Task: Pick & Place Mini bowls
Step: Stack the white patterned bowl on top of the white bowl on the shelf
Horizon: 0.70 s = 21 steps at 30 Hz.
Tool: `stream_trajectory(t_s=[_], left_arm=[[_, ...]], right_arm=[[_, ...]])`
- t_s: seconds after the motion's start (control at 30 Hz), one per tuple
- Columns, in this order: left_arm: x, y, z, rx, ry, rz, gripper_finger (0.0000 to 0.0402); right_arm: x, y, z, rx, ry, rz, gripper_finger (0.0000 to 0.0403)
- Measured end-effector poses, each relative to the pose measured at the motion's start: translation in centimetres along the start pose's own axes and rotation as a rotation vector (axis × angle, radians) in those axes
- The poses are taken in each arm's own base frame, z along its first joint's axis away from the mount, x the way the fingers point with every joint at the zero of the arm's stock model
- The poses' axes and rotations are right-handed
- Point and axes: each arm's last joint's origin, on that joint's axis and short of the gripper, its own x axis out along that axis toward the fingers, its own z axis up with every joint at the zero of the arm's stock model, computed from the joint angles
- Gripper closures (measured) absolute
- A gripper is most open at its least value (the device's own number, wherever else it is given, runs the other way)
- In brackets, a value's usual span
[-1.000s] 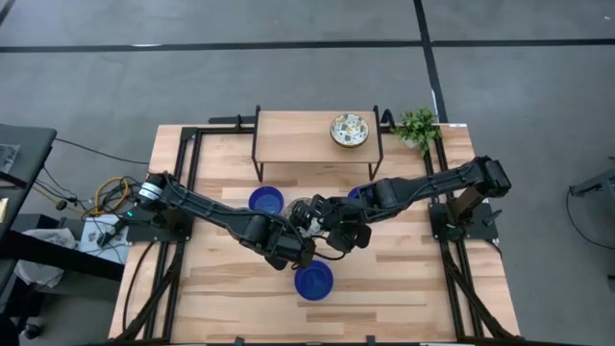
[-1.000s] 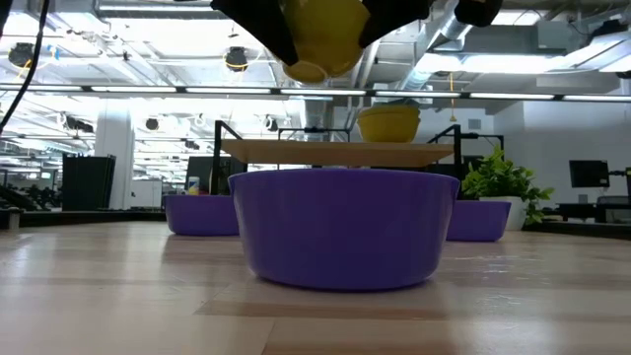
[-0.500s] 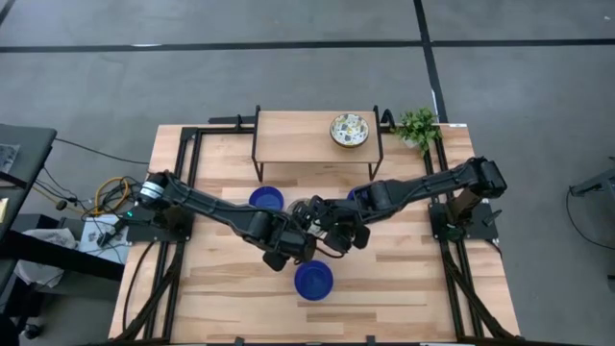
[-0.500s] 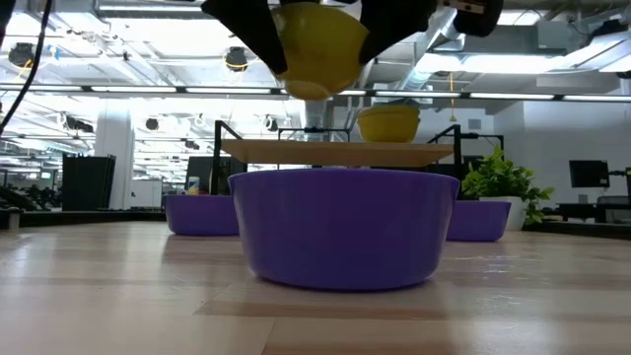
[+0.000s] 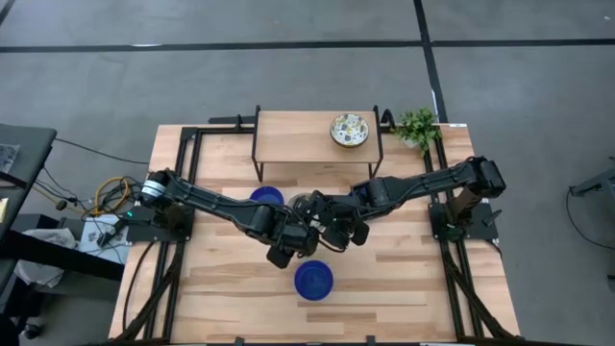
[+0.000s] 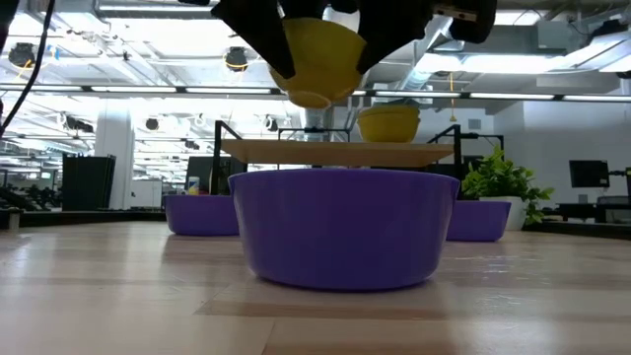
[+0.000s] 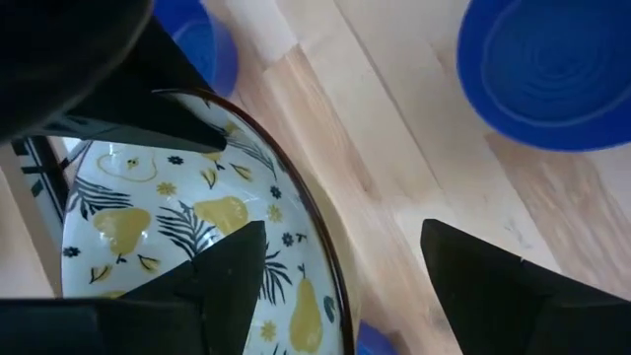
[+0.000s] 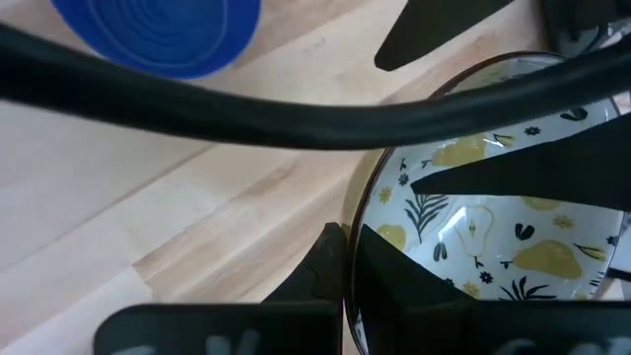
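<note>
A mini bowl (image 6: 317, 54), yellow outside and white with pears and leaves inside (image 7: 148, 247), hangs in the air above the table's middle (image 5: 306, 205). My right gripper (image 8: 347, 232) is shut on its rim. My left gripper (image 7: 343, 229) is open, with one finger over the bowl's inside and the other well outside the wall. A blue mini bowl (image 5: 313, 280) stands on the table just nearer than the grippers. Another blue one (image 5: 266, 198) stands on the left. A third (image 6: 478, 219) is partly hidden under my right arm. My right gripper pinches the bowl's rim (image 8: 353, 210), one finger (image 8: 404, 276) inside the bowl and one (image 8: 315, 266) outside its wall. The fingers come slanting down from the table's right. The bowl is lifted clear, its open side up. My left gripper straddles the rim (image 7: 330, 271) on the other side; I cannot tell whether its inner finger (image 7: 227, 266) touches the bowl.
A low wooden shelf (image 5: 298, 144) stands at the table's far edge with one patterned mini bowl (image 5: 350, 130) on it. A small green plant (image 5: 418, 125) stands to its right. Bare tabletop lies toward the near edge, on both sides of the near blue bowl.
The patterned bowl has sunk a little between the two grippers. My left gripper has hardly moved, and the near blue bowl shows whole from above.
</note>
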Motion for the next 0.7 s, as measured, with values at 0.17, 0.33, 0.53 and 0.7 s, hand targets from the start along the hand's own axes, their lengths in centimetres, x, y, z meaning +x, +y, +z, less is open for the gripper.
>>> stream_trajectory(t_s=[0.17,0.33,0.53,0.7], left_arm=[[0.3,0.3,-0.6,-0.006,0.032,-0.051,0.0132],[0.5,0.7,-1.3,-0.057,0.061,-0.105,0.0132],[-3.8,2.8,-3.4,-0.146,0.068,0.005,0.0132],[-4.5,2.8,-3.9,-0.155,0.050,-0.012,0.0132]], right_arm=[[0.2,0.0,-0.1,0.000,0.031,-0.004,0.0403],[0.4,0.1,-0.3,0.010,0.056,0.000,0.0403],[1.5,0.9,-0.8,0.029,0.092,0.097,0.0403],[1.0,0.5,-1.0,0.046,0.093,0.066,0.0403]])
